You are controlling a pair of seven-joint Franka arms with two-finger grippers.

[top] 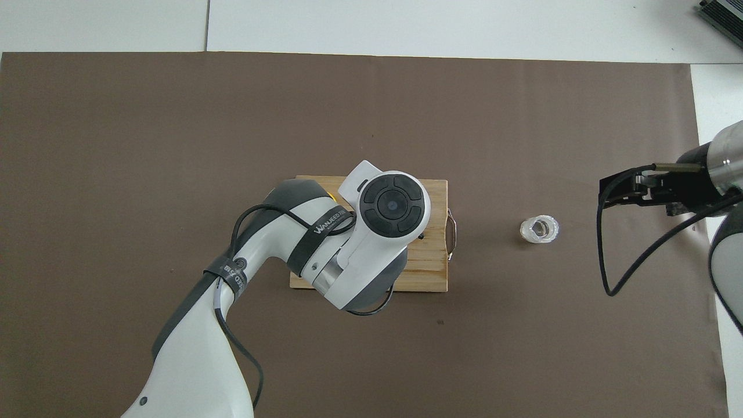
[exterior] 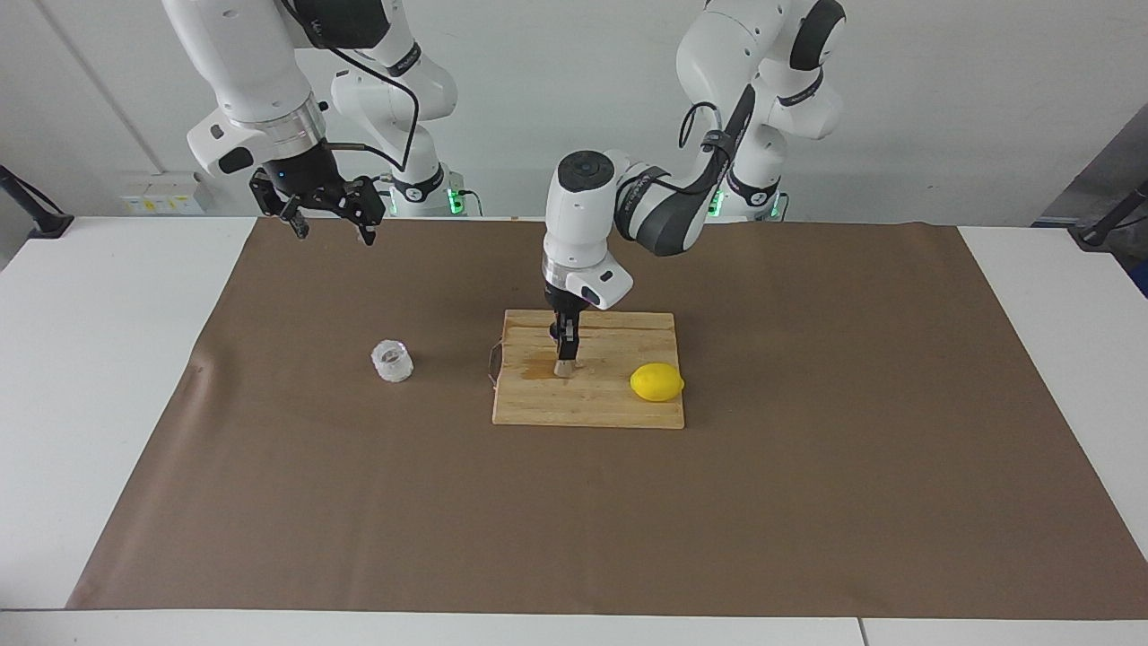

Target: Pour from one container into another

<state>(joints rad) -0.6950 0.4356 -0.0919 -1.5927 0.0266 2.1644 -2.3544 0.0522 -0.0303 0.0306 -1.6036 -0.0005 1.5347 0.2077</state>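
Glass cup [exterior: 392, 361] stands untouched on the brown mat beside the cutting board [exterior: 619, 408], where the left gripper [exterior: 565, 357] clamps the steel jigger [exterior: 564, 366] — pouring not yet begun. Right gripper [exterior: 330, 220] waits open over the mat's edge.

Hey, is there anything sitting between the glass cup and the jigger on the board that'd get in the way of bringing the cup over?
Nothing visible does. The glass cup stands alone on the brown paper, with bare paper between it and the board. The left gripper is down at the jigger. The lemon lies toward the left arm's end, off that path.
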